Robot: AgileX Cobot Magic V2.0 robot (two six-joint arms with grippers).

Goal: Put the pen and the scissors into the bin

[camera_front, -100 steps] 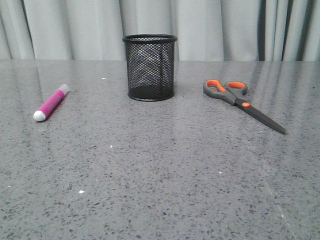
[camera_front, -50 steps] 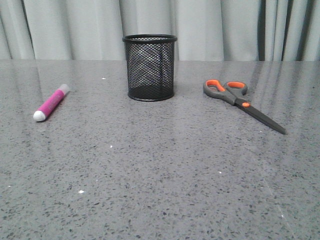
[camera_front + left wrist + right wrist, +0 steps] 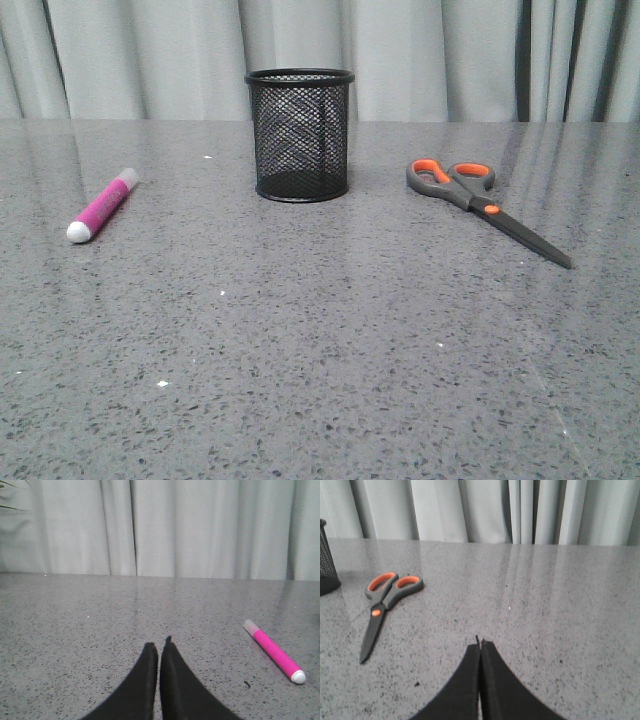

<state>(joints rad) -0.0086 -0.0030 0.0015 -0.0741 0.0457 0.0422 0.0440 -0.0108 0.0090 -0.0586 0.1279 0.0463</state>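
Note:
The magenta pen [image 3: 101, 207] with a clear cap and white end lies on the grey table at the left; it also shows in the left wrist view [image 3: 274, 650]. The black mesh bin [image 3: 300, 134] stands upright at the back middle, and its edge shows in the right wrist view [image 3: 327, 560]. The scissors [image 3: 480, 204] with grey handles lined orange lie closed at the right, blades toward the front right; they also show in the right wrist view [image 3: 383, 602]. My left gripper [image 3: 159, 647] is shut and empty, apart from the pen. My right gripper [image 3: 480, 646] is shut and empty, apart from the scissors.
The speckled grey table [image 3: 320, 340] runs to a pale curtain [image 3: 450, 50] at the back. Neither arm shows in the front view.

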